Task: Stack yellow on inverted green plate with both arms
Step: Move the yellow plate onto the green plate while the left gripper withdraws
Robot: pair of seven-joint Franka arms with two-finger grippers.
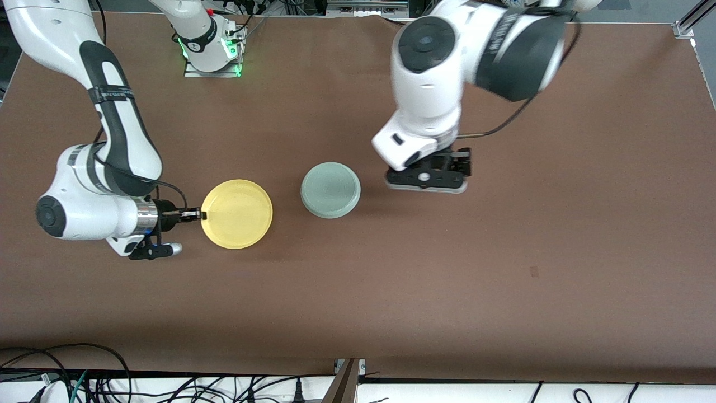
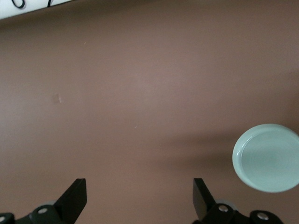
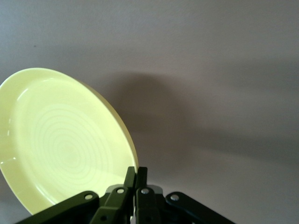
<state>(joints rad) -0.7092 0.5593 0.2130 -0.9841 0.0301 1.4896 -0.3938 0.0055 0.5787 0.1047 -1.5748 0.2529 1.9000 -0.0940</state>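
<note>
So the right gripper (image 1: pixel 197 214) was clamped on the rim of the yellow plate (image 1: pixel 237 214), at the edge toward the right arm's end of the table. In the right wrist view the 2 fingers (image 3: pixel 135 179) were pinched tight together on that rim, and the yellow plate (image 3: pixel 60 137) sat tilted, right side up with its ringed inside showing, and seemed to be lifted a little off the brown table (image 1: pixel 503 268) given the shadow under it.

The green plate (image 1: pixel 330 190) sat upside down on the table, flat base facing up, just beside the yellow one toward the left arm's end, with a small gap between the 2, so not touching.

The left gripper (image 1: pixel 428 182) hung above bare table just beside the green plate, on the side toward the left arm's end, and wasn't touching it. In the left wrist view its 2 fingertips (image 2: pixel 74 198) were spread wide with nothing between them, and the green plate (image 2: pixel 267 157) showed off to one side of the open jaws, outside them.
</note>
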